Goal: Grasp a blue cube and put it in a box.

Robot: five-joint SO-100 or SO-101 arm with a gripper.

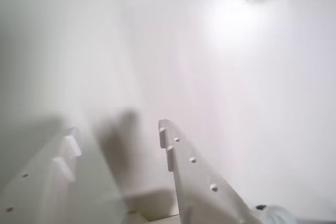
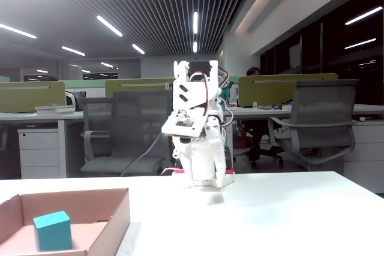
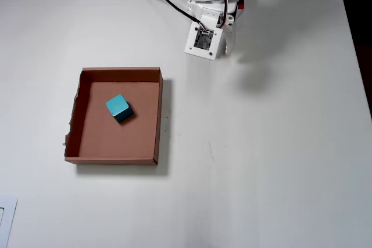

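Overhead, the blue cube [image 3: 119, 108] sits inside the box [image 3: 158, 114], on its floor toward the upper middle, clear of all four walls. The box is shallow brown cardboard, lidless, its left wall ragged. It lies left of centre on the white desk [image 3: 273, 161], with wide bare surface to its right and below. The arm [image 3: 210, 15] is folded at the far edge, well apart from the box. In the wrist view the hand [image 1: 118, 140] hangs almost shut over plain desk, white studded fingers [image 1: 197, 174] close together, nothing between them.
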